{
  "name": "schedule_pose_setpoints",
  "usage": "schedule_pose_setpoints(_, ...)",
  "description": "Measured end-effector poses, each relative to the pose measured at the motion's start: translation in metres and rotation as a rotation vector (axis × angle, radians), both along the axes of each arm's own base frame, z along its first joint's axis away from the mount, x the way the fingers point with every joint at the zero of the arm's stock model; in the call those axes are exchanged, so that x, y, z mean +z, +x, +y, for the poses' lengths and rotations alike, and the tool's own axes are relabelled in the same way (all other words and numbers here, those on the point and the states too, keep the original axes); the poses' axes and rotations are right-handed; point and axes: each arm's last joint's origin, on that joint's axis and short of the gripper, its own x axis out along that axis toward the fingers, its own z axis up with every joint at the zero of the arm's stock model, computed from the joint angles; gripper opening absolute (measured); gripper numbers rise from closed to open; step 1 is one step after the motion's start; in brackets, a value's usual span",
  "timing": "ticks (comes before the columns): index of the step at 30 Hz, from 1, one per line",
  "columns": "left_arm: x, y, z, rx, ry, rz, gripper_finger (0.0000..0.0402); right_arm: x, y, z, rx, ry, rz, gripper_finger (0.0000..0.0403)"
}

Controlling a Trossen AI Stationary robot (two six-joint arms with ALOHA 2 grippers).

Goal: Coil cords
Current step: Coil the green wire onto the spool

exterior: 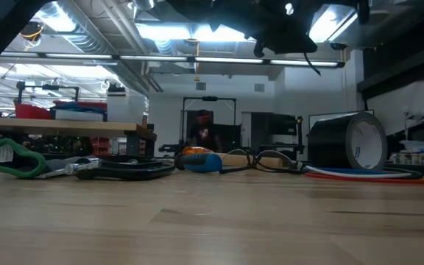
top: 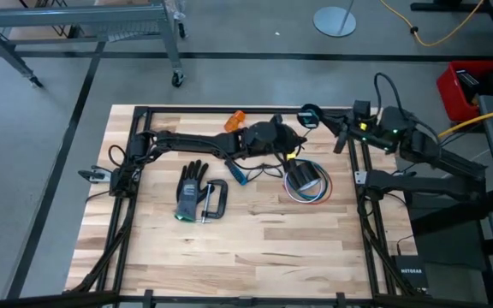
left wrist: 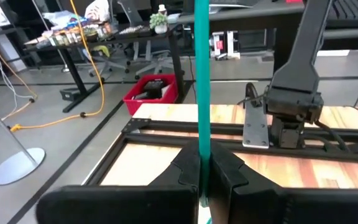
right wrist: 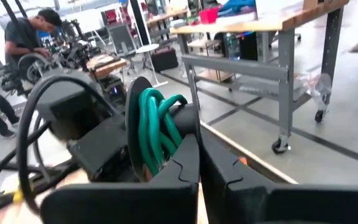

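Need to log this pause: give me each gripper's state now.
Left gripper: closed on the stretched teal-green cord.
Right gripper: closed on the black spool wound with the teal-green cord.

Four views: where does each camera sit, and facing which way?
High view: overhead, facing straight down on the table; both arms show.
Low view: table-top height, facing level past the tape roll; arms overhead.
Left wrist view: facing forward past left fingers shut on the teal cord.
Right wrist view: past right fingers holding the black spool with its coiled loops.
Both wrist views share the cord.
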Motion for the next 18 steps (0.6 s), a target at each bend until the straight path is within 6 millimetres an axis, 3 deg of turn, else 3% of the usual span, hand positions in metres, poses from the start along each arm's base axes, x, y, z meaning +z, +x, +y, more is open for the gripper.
schedule_pose_setpoints(6, -0.003, 0.0, 0.0, -0.003, 0.0, 0.018, 0.0, -0.008, -0.014, 0.008, 0.077, 0.059, 0.07, 0.0001)
schedule_pose_setpoints(18, -0.005, 0.0, 0.003, -0.01, 0.044, 0.042, 0.0, -0.029, -0.021, 0.016, 0.268, 0.189, 0.27, 0.0001)
